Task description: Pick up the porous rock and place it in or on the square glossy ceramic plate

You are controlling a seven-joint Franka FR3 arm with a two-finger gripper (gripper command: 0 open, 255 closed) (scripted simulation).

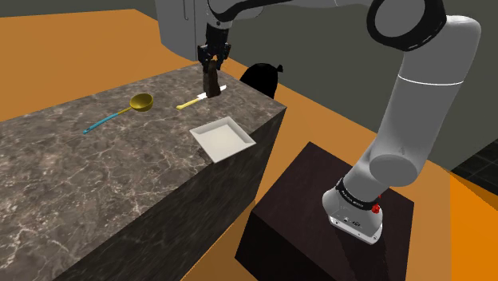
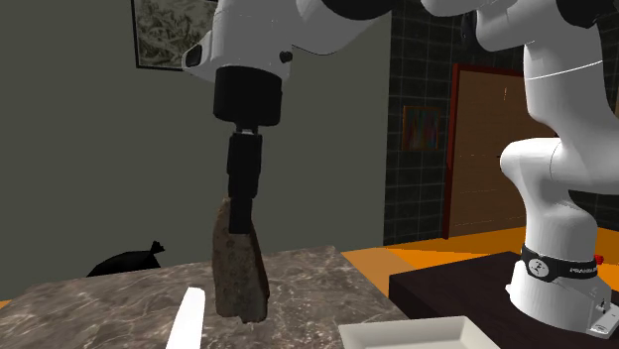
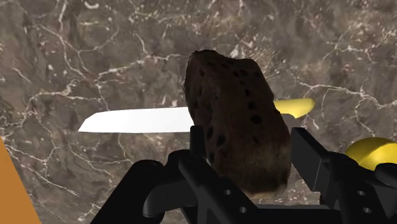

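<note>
The porous rock point(image 1: 211, 81), a dark brown pitted slab, is held upright over the far side of the marble counter, and my gripper point(image 1: 213, 61) is shut on its upper part. In the second exterior view the rock point(image 2: 240, 263) hangs upright under the gripper point(image 2: 241, 206), its lower end close to the counter; I cannot tell whether it touches. The wrist view has the rock point(image 3: 238, 121) clasped between both fingers point(image 3: 305, 153). The square white plate point(image 1: 223, 137) lies near the counter's edge on the stand's side, apart from the rock, and its rim point(image 2: 417, 335) shows empty.
A knife with a white blade point(image 3: 137, 119) and yellow handle point(image 3: 296, 107) lies on the counter point(image 1: 96, 168) right under the rock. A gold ladle point(image 1: 142, 101) with a blue handle lies further along the shoulder view's left. A black bag point(image 1: 262, 76) sits behind the counter.
</note>
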